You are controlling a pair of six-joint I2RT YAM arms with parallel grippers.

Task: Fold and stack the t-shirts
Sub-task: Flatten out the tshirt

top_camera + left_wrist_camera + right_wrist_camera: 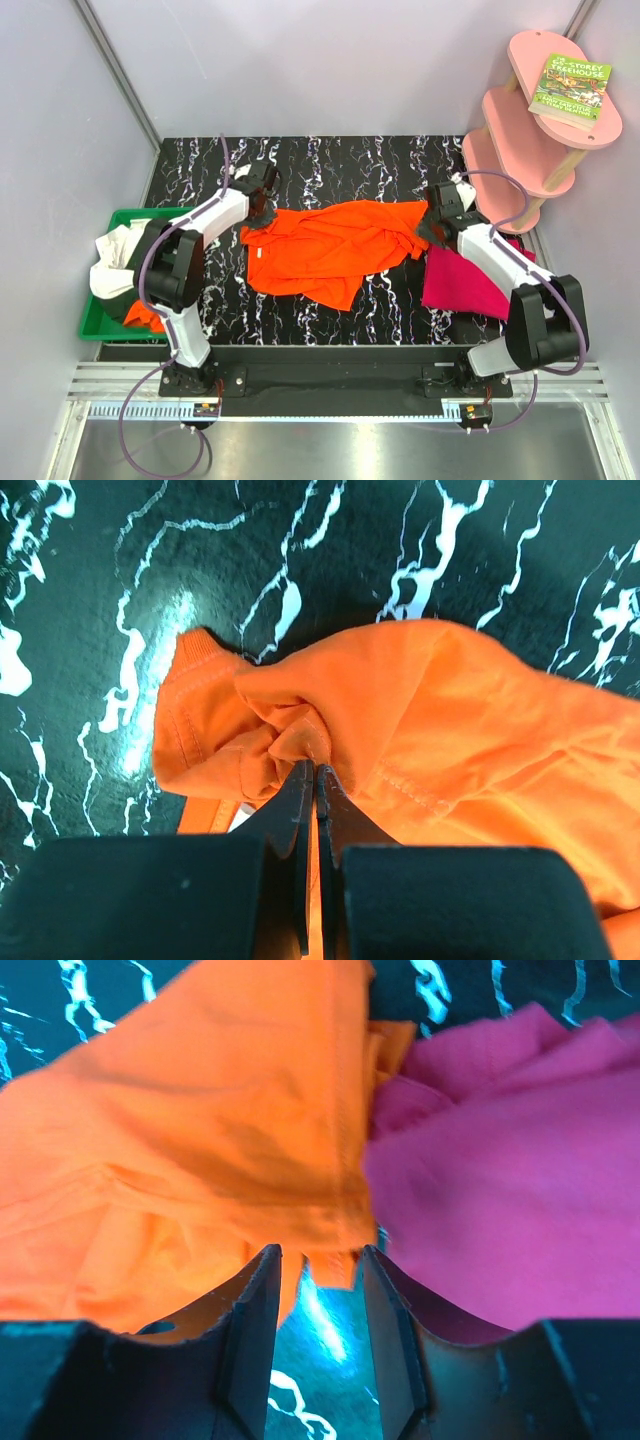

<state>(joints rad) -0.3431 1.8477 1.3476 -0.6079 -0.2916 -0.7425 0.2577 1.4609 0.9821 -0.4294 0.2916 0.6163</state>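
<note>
A bright orange t-shirt (325, 250) lies crumpled across the middle of the black marbled table (340, 160). My left gripper (262, 210) is shut on a pinch of the orange cloth near its collar (300, 735) at the shirt's far left corner. My right gripper (428, 228) is open at the shirt's right end, its fingers (255, 1290) standing either side of the orange hem (330, 1250). A magenta-pink t-shirt (465, 280) lies folded at the right, under my right arm; it also shows in the right wrist view (500, 1190).
A green bin (100, 320) at the left table edge holds white (115, 255), dark and orange shirts (145, 315). A pink tiered shelf (530, 130) with a book (572, 90) stands at the back right.
</note>
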